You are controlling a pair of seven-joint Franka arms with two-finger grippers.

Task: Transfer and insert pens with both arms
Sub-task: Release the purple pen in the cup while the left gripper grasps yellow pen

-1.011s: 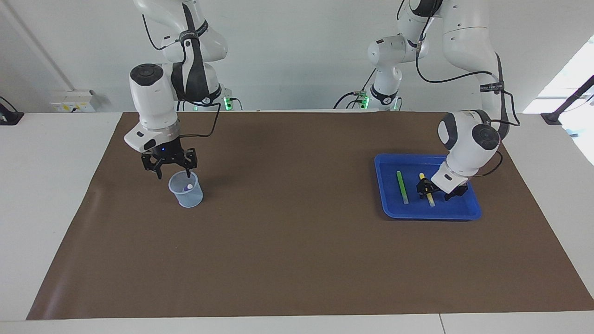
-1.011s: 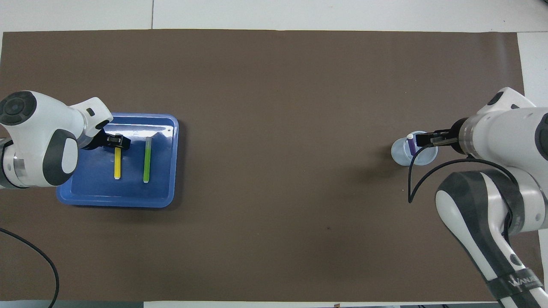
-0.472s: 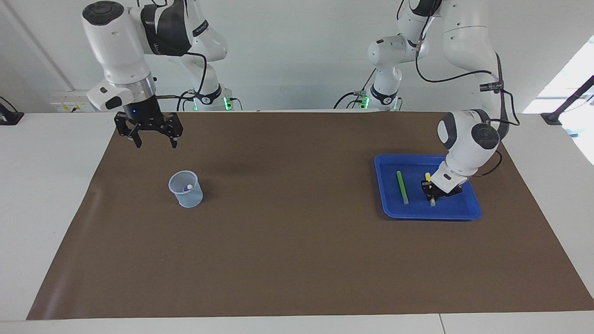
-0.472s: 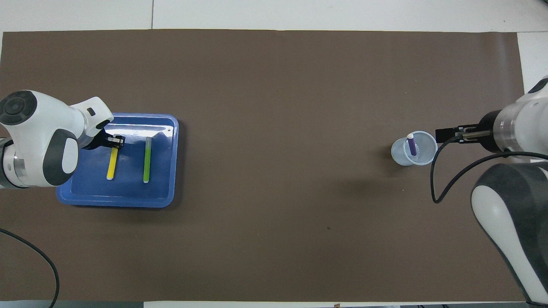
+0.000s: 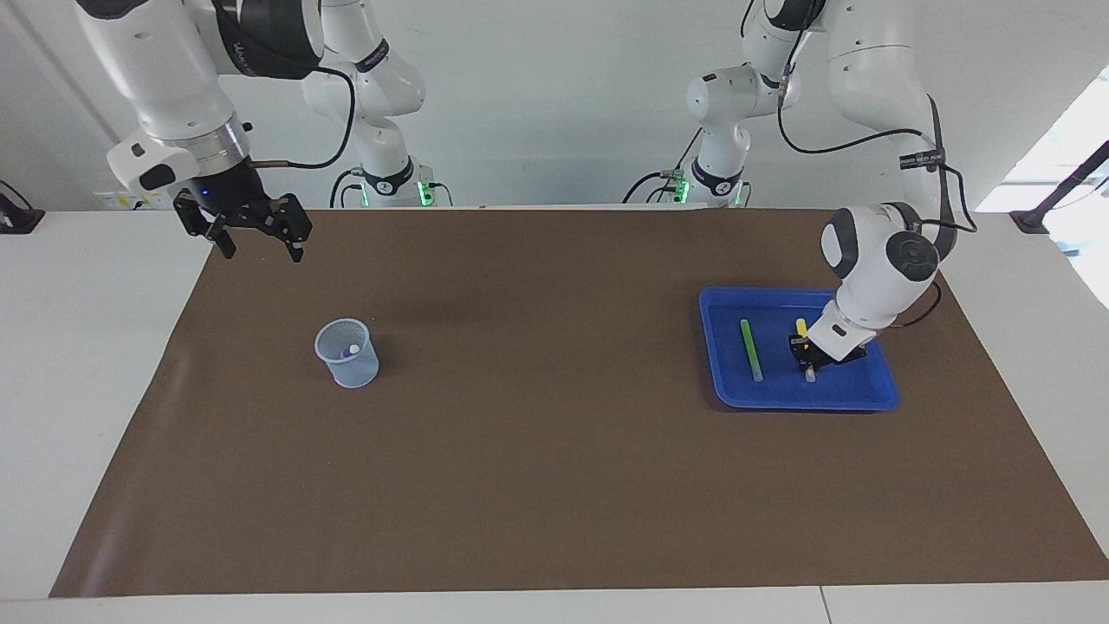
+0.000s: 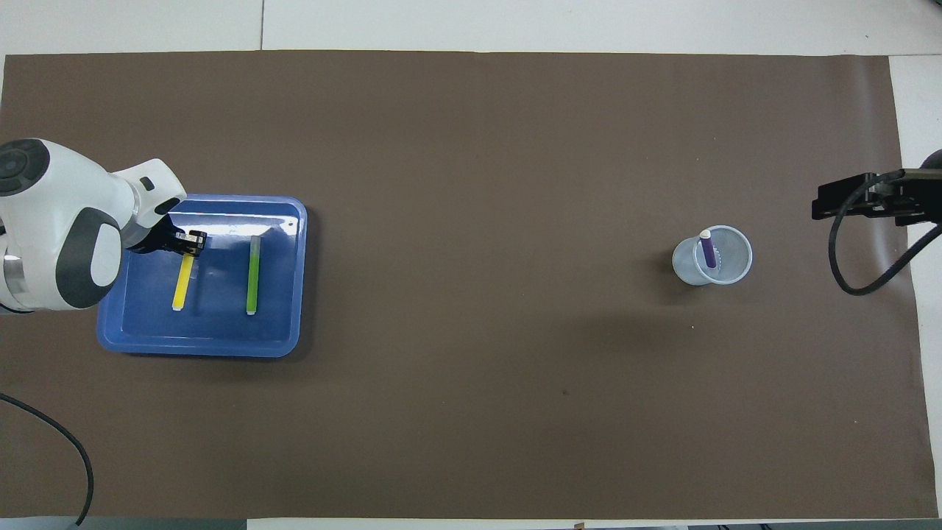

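My left gripper (image 5: 804, 351) is low in the blue tray (image 5: 780, 394), shut on the yellow pen (image 5: 801, 328) near its end that is farther from the robots; the pen still lies in the tray. In the overhead view the gripper (image 6: 190, 244) holds the yellow pen (image 6: 181, 283) beside the green pen (image 6: 252, 274). The green pen (image 5: 750, 349) lies flat in the tray (image 6: 221, 335). The purple pen (image 5: 351, 351) stands in a translucent cup (image 5: 351, 373), whitish tip up (image 6: 708, 250). My right gripper (image 5: 262, 253) is open and empty, raised over the mat near its edge at the right arm's end.
A brown mat (image 5: 554, 451) covers most of the white table. The cup (image 6: 739, 258) stands toward the right arm's end, the tray toward the left arm's end. The green-lit bases (image 5: 394, 186) of my two white arms stand at the robots' edge of the table.
My right gripper rose from the cup, leaving the purple pen in it, and drew back toward its base. My left gripper shut on the yellow pen.
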